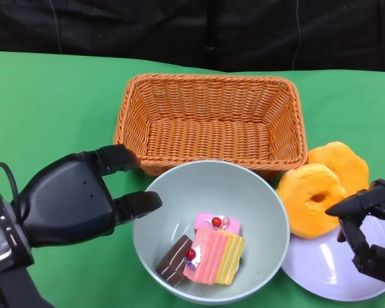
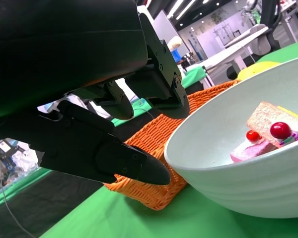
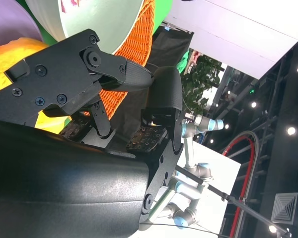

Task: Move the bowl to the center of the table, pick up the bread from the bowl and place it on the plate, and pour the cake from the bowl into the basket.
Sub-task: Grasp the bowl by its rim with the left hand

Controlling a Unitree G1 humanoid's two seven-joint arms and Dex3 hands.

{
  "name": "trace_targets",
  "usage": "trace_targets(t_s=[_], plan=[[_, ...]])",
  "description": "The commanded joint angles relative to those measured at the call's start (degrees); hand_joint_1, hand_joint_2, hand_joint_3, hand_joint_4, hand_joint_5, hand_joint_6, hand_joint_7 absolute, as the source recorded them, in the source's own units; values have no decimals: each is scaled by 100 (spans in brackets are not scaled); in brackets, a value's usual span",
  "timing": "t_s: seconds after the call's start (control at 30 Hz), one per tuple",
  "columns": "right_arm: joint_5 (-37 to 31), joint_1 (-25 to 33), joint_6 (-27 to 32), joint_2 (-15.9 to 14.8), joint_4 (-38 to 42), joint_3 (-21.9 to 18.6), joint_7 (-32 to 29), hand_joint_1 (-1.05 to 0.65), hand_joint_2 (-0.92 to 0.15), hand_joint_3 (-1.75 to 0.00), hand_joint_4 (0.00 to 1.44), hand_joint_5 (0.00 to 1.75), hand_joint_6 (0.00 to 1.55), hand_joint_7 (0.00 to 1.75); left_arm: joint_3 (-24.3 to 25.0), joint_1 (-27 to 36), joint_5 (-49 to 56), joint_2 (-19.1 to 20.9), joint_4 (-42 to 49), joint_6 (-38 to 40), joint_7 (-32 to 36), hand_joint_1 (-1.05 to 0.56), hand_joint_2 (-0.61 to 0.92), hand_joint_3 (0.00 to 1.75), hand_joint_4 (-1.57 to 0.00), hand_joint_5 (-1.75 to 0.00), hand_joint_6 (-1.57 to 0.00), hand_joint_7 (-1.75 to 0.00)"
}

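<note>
green table [image 1: 51,96], black backdrop [image 1: 179,29]

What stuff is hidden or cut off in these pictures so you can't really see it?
- Plate, head view: mostly hidden under the bread and right hand.
- Bowl, left wrist view: cut by the right edge.
- Basket, right wrist view: mostly hidden by fingers.

Premises: robotics lab or exhibition hall; grey robot arms [image 3: 198,171], ceiling spotlights [image 3: 291,131], green-covered desk [image 1: 45,102], further green tables [image 2: 198,74] behind
</note>
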Motion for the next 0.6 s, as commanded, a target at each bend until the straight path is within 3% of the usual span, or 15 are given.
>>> trace_targets(t_s=[0.03, 0.23, 0.6], plan=[[14, 9, 70, 16, -59, -58, -4, -18, -58, -91, 90, 148, 93, 113, -490, -432, 504, 55, 461, 94, 735, -60, 86, 0, -39, -56, -66, -1], [23, 14, 77, 33, -89, -58, 12, -18, -53, -97, 89, 149, 92, 113, -1140, -835, 947, 33, 1039, 369, 1754, -62, 83, 0, -28, -79, -65, -1], [-75, 88, 214, 50, -220, -78, -17, -19, -53, -98, 89, 148, 92, 114, -2272, -1524, 1401, -94, 2077, 764, 2775, -50, 83, 0, -21, -93, -63, -1]])
